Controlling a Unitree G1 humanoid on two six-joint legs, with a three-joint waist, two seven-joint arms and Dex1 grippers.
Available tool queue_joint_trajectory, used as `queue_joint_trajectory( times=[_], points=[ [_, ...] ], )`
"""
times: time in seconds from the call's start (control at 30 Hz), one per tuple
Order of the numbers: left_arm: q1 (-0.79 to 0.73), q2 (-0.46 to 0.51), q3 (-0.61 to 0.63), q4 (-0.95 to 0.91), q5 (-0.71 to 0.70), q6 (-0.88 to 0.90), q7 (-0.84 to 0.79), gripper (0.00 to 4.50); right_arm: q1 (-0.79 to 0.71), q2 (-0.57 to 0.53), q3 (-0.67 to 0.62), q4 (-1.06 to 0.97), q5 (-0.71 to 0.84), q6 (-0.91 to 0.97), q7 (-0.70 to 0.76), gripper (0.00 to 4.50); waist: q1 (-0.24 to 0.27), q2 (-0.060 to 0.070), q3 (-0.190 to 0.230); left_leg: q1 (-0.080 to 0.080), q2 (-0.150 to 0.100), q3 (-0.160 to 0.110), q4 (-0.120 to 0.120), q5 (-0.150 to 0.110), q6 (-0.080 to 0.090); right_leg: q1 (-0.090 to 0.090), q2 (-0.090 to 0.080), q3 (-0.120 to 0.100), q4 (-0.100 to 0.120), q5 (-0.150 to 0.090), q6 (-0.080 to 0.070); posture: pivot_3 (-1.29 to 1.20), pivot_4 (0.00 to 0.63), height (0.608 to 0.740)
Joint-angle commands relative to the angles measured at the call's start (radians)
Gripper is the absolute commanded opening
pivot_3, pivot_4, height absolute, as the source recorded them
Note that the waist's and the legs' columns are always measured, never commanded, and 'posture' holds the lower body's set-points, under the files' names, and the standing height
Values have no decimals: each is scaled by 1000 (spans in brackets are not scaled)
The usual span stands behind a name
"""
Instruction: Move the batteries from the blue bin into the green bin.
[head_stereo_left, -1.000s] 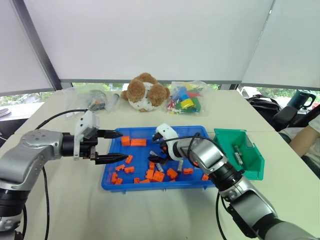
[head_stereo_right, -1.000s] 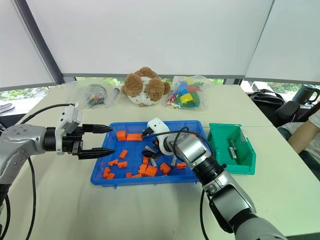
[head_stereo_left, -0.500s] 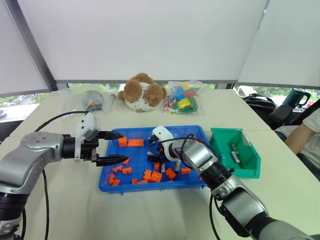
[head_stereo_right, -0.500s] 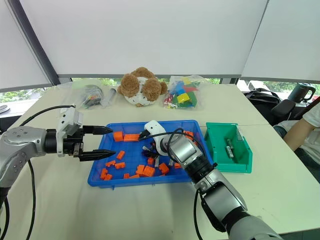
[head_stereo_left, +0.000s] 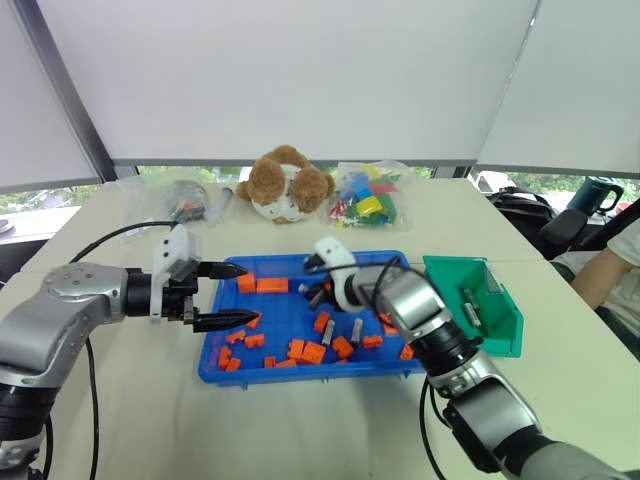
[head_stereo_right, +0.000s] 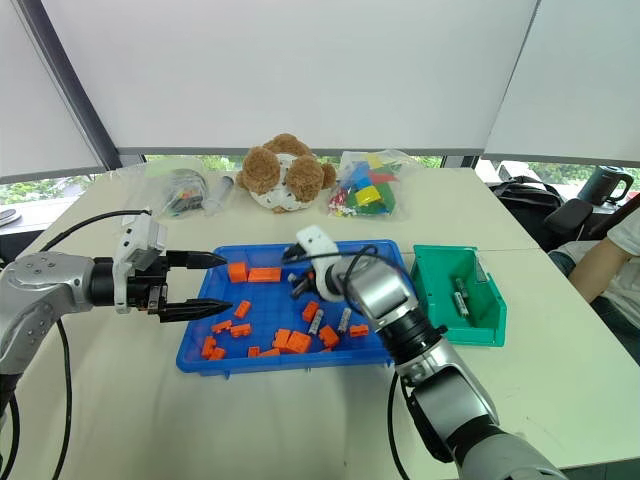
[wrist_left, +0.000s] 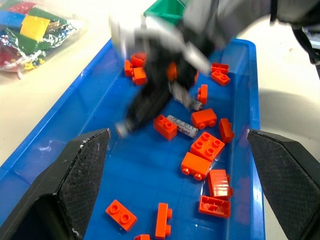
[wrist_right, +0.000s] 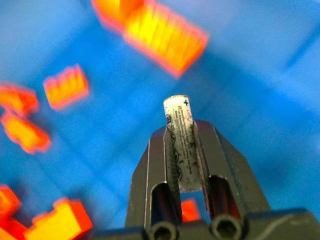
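Right gripper (wrist_right: 183, 150) jaws clamped on a battery (wrist_right: 180, 140) above the blue bin (head_stereo_left: 232, 362), orange bricks (head_stereo_left: 306, 350) scattered below, left gripper (head_stereo_left: 232, 294) jaws apart and empty, green bin (head_stereo_left: 500, 330) beside

Looks like an office or meeting room I'm in: big white counter (head_stereo_right: 300, 410), window blinds (head_stereo_right: 300, 70), office chair (head_stereo_right: 575, 215) off to my right.

The blue bin (head_stereo_left: 225, 365) sits mid-bench (head_stereo_left: 130, 420), bricks (head_stereo_left: 308, 350) scattered inside; the green bin (head_stereo_left: 500, 335) just right of it, teddy (head_stereo_left: 288, 185) and bags behind.
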Motion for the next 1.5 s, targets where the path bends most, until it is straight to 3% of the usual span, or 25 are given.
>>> queue_joint_trajectory(
  times=[0.03,0.13,0.4,0.6,0.67,0.73,0.9,1.07,1.17,1.5],
  points=[
    [-19,-6,6,-12,-4,-11,-7,4500,-34,-137,-174,-186,26,92,-17,20,7,0,0,0,0,0,0,0,0,0,0,0,0,0,0,0,150,733],
    [-28,-14,-4,-3,-1,-14,-13,4500,20,-306,-229,-255,26,144,-3,20,15,-1,0,0,0,0,0,0,0,0,0,0,-1,0,0,0,150,733],
    [-48,-25,-21,20,9,-21,-32,4500,251,-633,-321,-319,53,136,72,20,16,0,0,0,0,1,-1,0,0,0,0,1,-2,0,0,0,150,733],
    [-77,-39,-42,46,25,-29,-45,4500,398,-711,-313,-303,83,53,132,20,12,0,0,1,0,1,-1,0,0,0,0,1,-2,0,0,0,150,733],
    [-81,-42,-43,50,29,-29,-47,4500,417,-716,-315,-296,89,30,142,1116,13,0,0,1,0,1,-1,0,0,0,0,1,-2,0,0,0,150,733],
    [-83,-41,-42,52,30,-29,-50,4500,427,-720,-318,-289,92,15,148,1807,15,0,0,1,0,1,-1,0,0,0,0,1,-2,0,0,0,150,733],
    [-85,-40,-43,54,33,-29,-53,4500,420,-744,-314,-290,110,-19,183,4448,21,0,0,1,0,1,0,0,0,0,0,1,-2,0,0,0,150,733],
    [-95,-45,-47,62,39,-29,-58,4500,341,-735,-294,-382,211,-92,316,4448,21,0,0,1,0,1,0,0,0,1,0,1,-2,0,0,0,150,733],
    [-105,-50,-51,70,46,-33,-64,4500,286,-687,-216,-434,267,-124,390,4448,18,0,0,1,0,0,0,0,0,1,1,1,-2,0,0,0,150,733],
    [-115,-45,-43,66,47,-32,-61,4500,190,-500,121,-295,128,-301,415,4448,24,0,0,1,0,0,1,0,0,1,0,1,-2,0,0,0,150,733]
  ],
)
